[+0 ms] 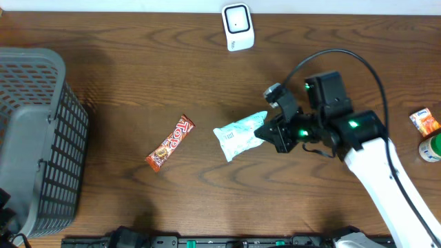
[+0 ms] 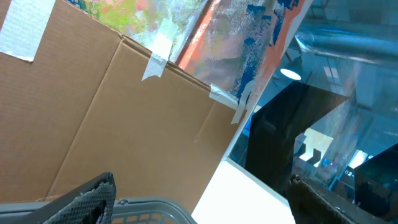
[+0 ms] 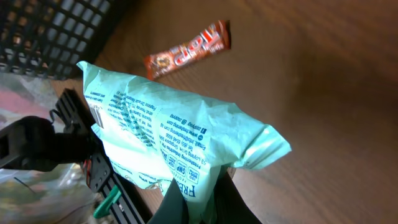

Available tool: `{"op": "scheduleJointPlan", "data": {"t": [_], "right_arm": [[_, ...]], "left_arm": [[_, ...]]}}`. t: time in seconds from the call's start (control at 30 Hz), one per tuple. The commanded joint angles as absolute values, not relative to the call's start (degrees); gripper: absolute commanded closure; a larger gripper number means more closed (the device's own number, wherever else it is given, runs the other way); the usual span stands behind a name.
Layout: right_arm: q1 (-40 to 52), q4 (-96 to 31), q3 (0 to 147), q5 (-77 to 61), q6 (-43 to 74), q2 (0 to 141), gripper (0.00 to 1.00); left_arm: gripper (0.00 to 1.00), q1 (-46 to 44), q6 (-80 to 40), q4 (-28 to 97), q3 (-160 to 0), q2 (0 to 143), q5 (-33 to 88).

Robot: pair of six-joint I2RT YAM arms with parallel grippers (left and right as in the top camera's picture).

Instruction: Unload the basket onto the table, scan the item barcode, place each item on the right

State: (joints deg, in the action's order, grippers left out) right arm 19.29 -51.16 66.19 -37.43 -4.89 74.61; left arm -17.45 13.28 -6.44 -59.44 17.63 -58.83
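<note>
A pale green packet (image 1: 236, 135) hangs over the middle of the table, and my right gripper (image 1: 265, 132) is shut on its right end. In the right wrist view the green packet (image 3: 168, 134) takes up the middle of the frame, its printed back toward the camera, pinched between the dark fingers (image 3: 180, 202) of the right gripper (image 3: 202, 199). The white scanner (image 1: 238, 27) stands at the table's far edge. My left gripper (image 2: 199, 205) stands open with nothing between its fingers, aimed over the grey basket's rim (image 2: 146, 204) toward cardboard; it does not show in the overhead view.
An orange candy bar (image 1: 170, 142) lies left of the packet, also visible as the candy bar (image 3: 189, 50). The grey basket (image 1: 38, 138) stands at the left edge. A small orange packet (image 1: 424, 121) and a green-and-white container (image 1: 432, 147) sit at the far right.
</note>
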Motion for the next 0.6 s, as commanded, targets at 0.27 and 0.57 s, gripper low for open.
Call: {"op": "scheduleJointPlan", "data": {"t": [0.27, 0.57], "right_arm": [[19.18, -42.63, 66.76, -10.68, 0.82, 70.17, 0.99], [19.18, -15.99, 66.76, 16.43, -5.89, 78.61, 0.99]], "left_arm": [[0.12, -17.54, 12.82, -6.5, -59.13, 18.15, -59.64], [0.12, -17.54, 12.82, -6.5, -59.13, 18.15, -59.66]]}}
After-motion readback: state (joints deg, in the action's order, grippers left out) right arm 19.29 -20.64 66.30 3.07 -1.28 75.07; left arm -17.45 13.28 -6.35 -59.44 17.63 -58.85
